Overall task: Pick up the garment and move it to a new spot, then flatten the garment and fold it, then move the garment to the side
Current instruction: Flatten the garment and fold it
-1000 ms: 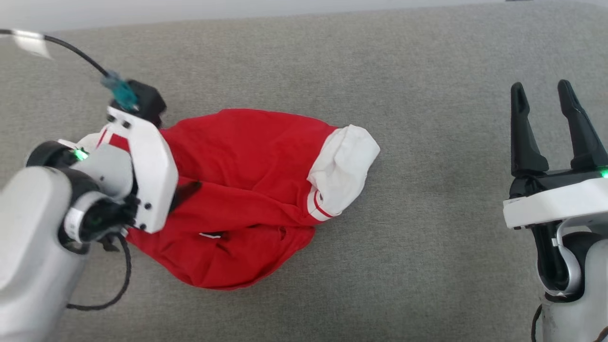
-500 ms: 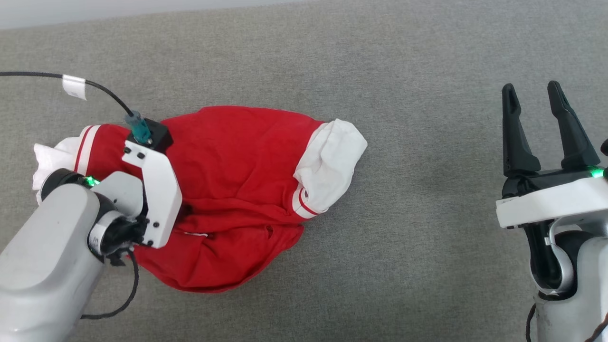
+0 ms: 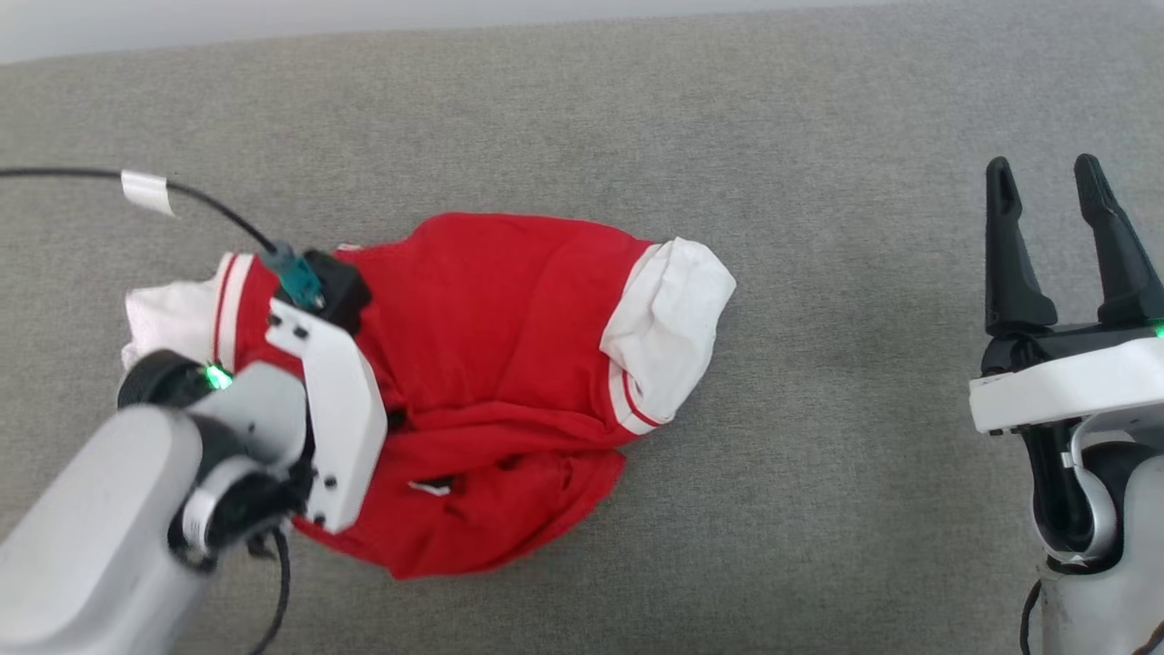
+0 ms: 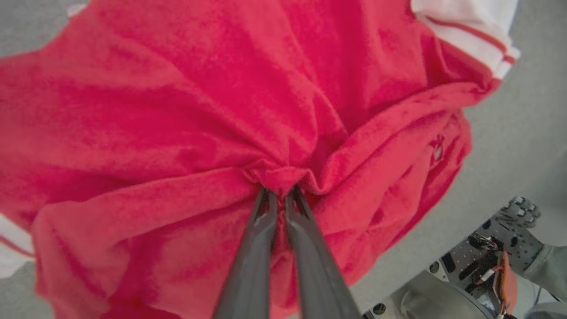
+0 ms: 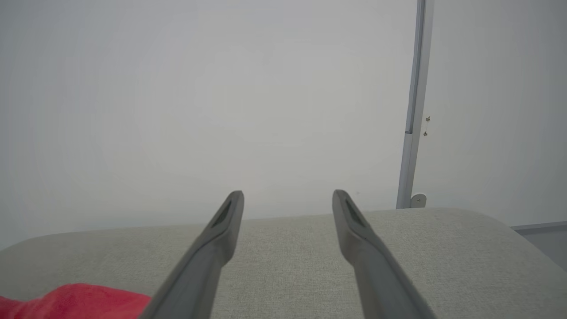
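garment [image 3: 509,300] in a heap, long axis left to right

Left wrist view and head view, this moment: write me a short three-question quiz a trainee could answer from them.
1. True or false: the left claw is shut on a pinched fold of the red soft-fabric jersey T-shirt.
2. The right claw is: A) open, clear of the shirt; B) shut on a sleeve; C) pressing the hem.
3. Fill in: the shirt's short sleeves are ___ with red stripes.
Key: 1 true; 2 A; 3 white.
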Controlling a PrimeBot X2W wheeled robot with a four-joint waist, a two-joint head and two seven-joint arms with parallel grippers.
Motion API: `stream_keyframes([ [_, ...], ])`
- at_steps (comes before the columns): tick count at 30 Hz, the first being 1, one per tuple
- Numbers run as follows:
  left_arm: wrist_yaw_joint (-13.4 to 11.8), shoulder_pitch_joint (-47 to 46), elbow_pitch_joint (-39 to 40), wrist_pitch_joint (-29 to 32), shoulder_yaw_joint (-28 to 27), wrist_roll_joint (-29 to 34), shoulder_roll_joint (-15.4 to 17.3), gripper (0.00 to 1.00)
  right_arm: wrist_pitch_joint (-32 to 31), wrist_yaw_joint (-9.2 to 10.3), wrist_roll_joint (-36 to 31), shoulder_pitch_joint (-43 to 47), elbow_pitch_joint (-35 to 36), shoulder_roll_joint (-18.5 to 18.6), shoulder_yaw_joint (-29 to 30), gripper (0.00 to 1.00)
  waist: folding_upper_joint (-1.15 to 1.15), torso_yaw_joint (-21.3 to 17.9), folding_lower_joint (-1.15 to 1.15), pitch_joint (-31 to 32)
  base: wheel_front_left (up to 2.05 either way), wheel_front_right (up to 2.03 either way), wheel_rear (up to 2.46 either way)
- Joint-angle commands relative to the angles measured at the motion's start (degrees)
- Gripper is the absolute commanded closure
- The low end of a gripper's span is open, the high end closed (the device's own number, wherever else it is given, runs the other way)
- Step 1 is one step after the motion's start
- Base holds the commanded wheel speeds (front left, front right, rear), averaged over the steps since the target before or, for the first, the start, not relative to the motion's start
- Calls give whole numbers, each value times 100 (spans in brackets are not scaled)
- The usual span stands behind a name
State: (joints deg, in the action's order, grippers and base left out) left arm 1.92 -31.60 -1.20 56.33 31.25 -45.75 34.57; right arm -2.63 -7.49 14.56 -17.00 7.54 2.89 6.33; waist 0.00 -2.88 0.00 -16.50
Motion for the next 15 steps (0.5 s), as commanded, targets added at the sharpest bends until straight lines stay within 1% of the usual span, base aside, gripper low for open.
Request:
stream_keyframes([
  [1,-72,146,196,28,-22,-16,48,100,-23,0,-28,29,33,-1,9,0,0,17,0,4,0,0,0],
  [5,-363,639,1063,147,-16,-9,268,100,-61,0,-53,53,62,2,21,0,0,74,0,13,0,0,0],
  [8,-536,975,1486,180,23,-21,356,100,-88,0,-52,53,64,0,14,0,0,97,0,19,0,0,0],
  [11,-648,1241,1657,185,83,-54,377,100,-113,0,-52,53,53,0,-7,0,0,107,0,25,0,0,0],
  [15,-693,1483,1590,133,175,-117,301,100,-131,0,-30,49,30,1,-28,0,0,101,0,26,0,0,0],
])
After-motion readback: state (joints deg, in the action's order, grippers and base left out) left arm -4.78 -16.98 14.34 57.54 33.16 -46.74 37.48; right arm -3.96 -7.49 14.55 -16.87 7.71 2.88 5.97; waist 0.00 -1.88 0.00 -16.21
